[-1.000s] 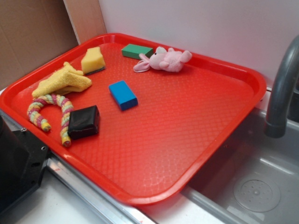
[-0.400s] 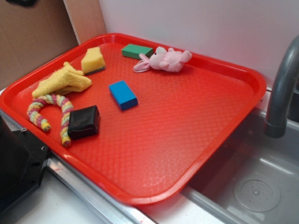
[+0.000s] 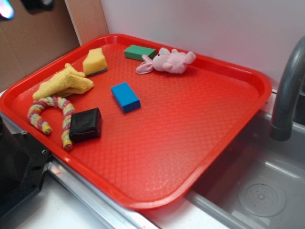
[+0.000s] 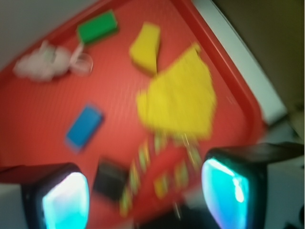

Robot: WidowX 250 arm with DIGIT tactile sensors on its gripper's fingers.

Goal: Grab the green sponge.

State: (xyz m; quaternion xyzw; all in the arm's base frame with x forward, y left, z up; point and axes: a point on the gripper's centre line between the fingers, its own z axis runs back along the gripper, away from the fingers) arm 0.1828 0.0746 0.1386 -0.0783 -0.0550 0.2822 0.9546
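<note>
On the tray [image 3: 228, 129], taking the blue block [image 3: 125, 97] as centre: sponge [image 3: 95, 61] behind-left, cloth [image 3: 63, 82] left, black block [image 3: 85, 124] in front-left, plush [image 3: 167, 61] behind-right.

The tray [image 3: 200, 119] is red with a fine diamond texture. On it: a yellow sponge [image 3: 95, 61] with a dark green underside, a green block [image 3: 139, 52], a pink plush [image 3: 167, 61], a blue block [image 3: 125, 97], a yellow cloth [image 3: 63, 83], a glossy black block [image 3: 85, 124], and a rope [image 3: 50, 116] striped pink, yellow and green.

We see the exterior view sharp and evenly bright, with soft shadows and mild glare on the red tray [image 3: 200, 119]. Our wrist view is heavily motion-blurred, fingertips [image 4: 64, 202] glowing cyan.
</note>
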